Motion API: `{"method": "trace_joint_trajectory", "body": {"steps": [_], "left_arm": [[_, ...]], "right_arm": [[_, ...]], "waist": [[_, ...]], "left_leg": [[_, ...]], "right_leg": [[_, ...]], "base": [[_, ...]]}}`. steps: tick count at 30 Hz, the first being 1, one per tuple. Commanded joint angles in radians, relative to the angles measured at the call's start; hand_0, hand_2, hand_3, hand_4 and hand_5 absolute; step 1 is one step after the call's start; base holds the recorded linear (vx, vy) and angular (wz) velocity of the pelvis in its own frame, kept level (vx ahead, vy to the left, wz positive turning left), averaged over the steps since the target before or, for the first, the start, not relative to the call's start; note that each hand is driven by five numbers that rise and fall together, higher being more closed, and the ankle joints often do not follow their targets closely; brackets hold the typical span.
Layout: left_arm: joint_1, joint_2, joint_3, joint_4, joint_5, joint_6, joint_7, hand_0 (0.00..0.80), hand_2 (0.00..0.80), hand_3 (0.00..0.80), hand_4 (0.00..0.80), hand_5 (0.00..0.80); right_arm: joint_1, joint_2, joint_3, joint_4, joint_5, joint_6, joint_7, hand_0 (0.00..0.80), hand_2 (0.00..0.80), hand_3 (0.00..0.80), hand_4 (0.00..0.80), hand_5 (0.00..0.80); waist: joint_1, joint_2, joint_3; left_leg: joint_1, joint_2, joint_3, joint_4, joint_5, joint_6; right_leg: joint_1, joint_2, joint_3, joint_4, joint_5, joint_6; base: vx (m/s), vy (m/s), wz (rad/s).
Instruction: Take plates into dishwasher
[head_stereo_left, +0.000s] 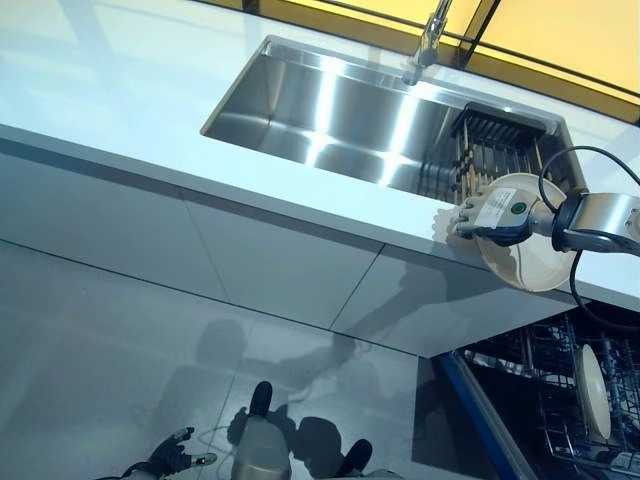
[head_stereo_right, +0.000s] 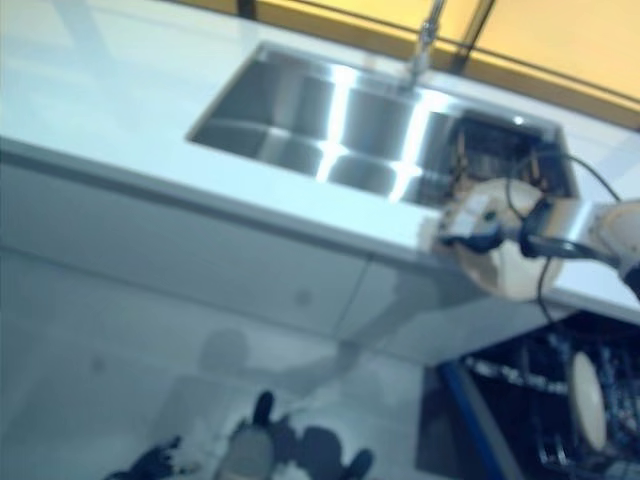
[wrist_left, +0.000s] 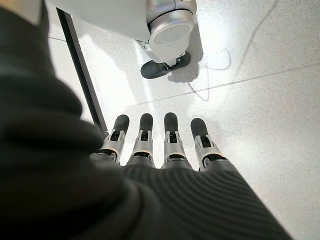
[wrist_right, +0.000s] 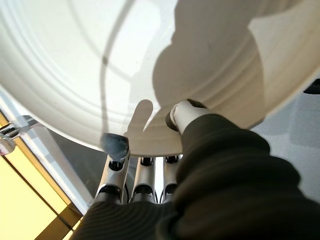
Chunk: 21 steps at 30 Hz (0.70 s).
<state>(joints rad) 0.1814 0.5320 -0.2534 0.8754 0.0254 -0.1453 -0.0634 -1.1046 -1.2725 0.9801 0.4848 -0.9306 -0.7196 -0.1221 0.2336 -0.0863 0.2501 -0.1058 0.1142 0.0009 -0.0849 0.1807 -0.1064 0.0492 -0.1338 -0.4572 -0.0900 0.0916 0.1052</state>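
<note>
My right hand (head_stereo_left: 500, 215) is shut on a cream plate (head_stereo_left: 535, 255), thumb on one face and fingers behind, holding it over the counter's front edge beside the sink (head_stereo_left: 330, 115). The right wrist view shows the plate (wrist_right: 125, 65) pinched by the thumb (wrist_right: 182, 114). A second cream plate (head_stereo_left: 592, 392) stands upright in the open dishwasher's rack (head_stereo_left: 545, 395) at lower right. My left hand (head_stereo_left: 172, 456) hangs low near the floor, fingers (wrist_left: 170, 132) straight and empty.
A dark dish rack (head_stereo_left: 490, 145) sits in the sink's right end, to the right of a tap (head_stereo_left: 428, 45). The white counter (head_stereo_left: 120, 90) runs across from left to right. The dishwasher's blue-edged door (head_stereo_left: 480, 410) is open below the counter.
</note>
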Motion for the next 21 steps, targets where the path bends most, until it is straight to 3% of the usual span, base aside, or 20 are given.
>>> {"method": "trace_joint_trajectory", "body": {"steps": [1,15,16,18,21], "left_arm": [[-0.039,0.048,-0.019,-0.033,-0.016,-0.038,0.014,0.000,0.000,0.000,0.000,0.000],[-0.033,0.056,-0.004,-0.056,-0.026,-0.052,0.008,0.000,0.000,0.000,0.000,0.000],[-0.031,0.057,-0.004,-0.059,-0.028,-0.051,0.007,0.000,0.000,0.000,0.000,0.000],[-0.029,0.058,-0.007,-0.065,-0.033,-0.048,0.008,0.000,0.000,0.000,0.000,0.000],[-0.025,0.056,-0.001,-0.066,-0.031,-0.048,0.007,0.000,0.000,0.000,0.000,0.000]], "right_arm": [[-0.103,-0.073,-0.002,-0.028,0.000,0.043,-0.030,0.800,0.800,0.800,0.800,0.800],[-0.128,-0.084,0.008,-0.004,-0.014,0.086,-0.034,0.800,0.800,0.800,0.800,0.800],[-0.129,-0.086,0.008,-0.003,-0.014,0.088,-0.033,0.747,0.747,0.747,0.747,0.747],[-0.131,-0.090,0.005,0.000,-0.010,0.096,-0.034,0.496,0.496,0.496,0.496,0.496],[-0.124,-0.096,-0.003,-0.001,-0.011,0.106,-0.036,0.279,0.279,0.279,0.279,0.279]], "waist": [[0.018,-0.011,0.048],[0.017,-0.001,0.063],[0.017,-0.002,0.063],[0.016,-0.002,0.064],[0.015,-0.004,0.063]], "left_leg": [[0.020,-0.040,0.053,-0.002,-0.103,0.024],[0.004,-0.043,0.047,-0.002,-0.099,0.025],[0.004,-0.043,0.047,-0.002,-0.099,0.025],[0.005,-0.043,0.047,-0.002,-0.099,0.026],[0.006,-0.042,0.049,-0.002,-0.100,0.025]], "right_leg": [[-0.002,0.010,-0.005,0.052,-0.067,0.009],[-0.031,0.004,-0.006,0.068,-0.068,0.007],[-0.032,0.005,-0.005,0.069,-0.068,0.007],[-0.032,0.006,-0.004,0.070,-0.069,0.006],[-0.030,0.007,-0.005,0.069,-0.069,0.007]], "base": [[0.000,0.000,0.00],[0.000,0.000,0.00],[0.000,0.000,0.00],[0.000,0.000,0.00],[0.000,0.000,0.00]]}}
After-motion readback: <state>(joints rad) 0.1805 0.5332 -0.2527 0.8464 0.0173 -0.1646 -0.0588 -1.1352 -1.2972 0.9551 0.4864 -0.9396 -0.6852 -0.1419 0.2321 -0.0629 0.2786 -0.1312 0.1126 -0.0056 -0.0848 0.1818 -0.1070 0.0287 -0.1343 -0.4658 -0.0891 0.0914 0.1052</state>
